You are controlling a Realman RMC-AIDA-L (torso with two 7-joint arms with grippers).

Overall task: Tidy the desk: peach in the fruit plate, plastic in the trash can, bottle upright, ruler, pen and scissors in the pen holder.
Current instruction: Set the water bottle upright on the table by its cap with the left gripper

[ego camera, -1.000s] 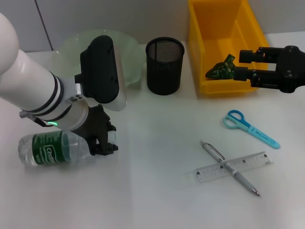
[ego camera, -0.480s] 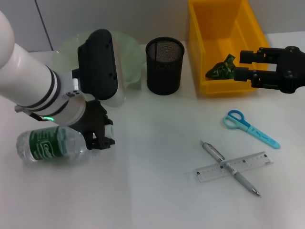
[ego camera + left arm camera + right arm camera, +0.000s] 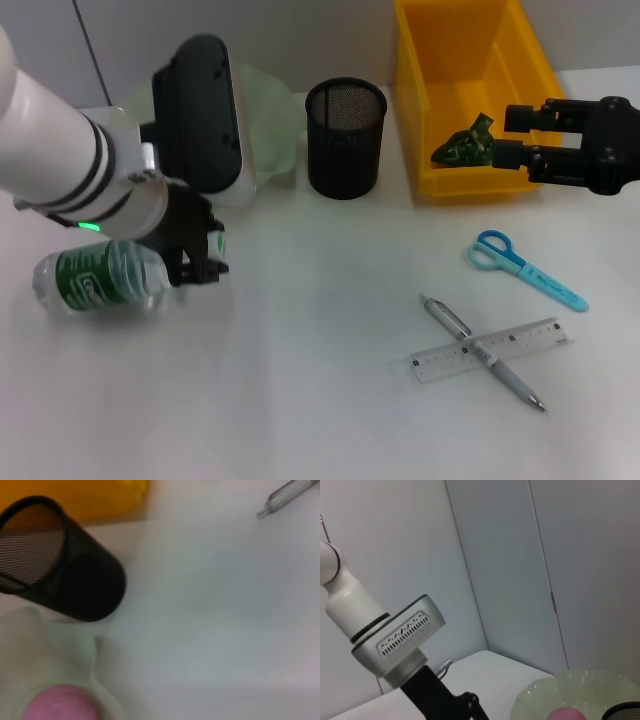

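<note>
Since a second ago, left end effector [image 3: 200, 262] shifted toward 10 o'clock, clamped on bottle [image 3: 98, 280], which tilted slightly off the tabletop [image 3: 320, 400]. Head view: right end effector [image 3: 500, 140] open over plastic [image 3: 463, 145] in trash can [image 3: 455, 90]; scissors [image 3: 525, 268], pen [image 3: 482, 352], ruler [image 3: 490, 350] at 4 o'clock. Left wrist view: pen holder [image 3: 60, 575], peach [image 3: 60, 702] in fruit plate [image 3: 30, 645]. Right wrist view: left arm, fruit plate.

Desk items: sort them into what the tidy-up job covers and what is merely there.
Job items:
water bottle, on its side at the left gripper
peach in fruit plate
plastic, under right gripper, yellow bin
scissors, pen, ruler, mesh pen holder

Merely there:
nothing else seen
</note>
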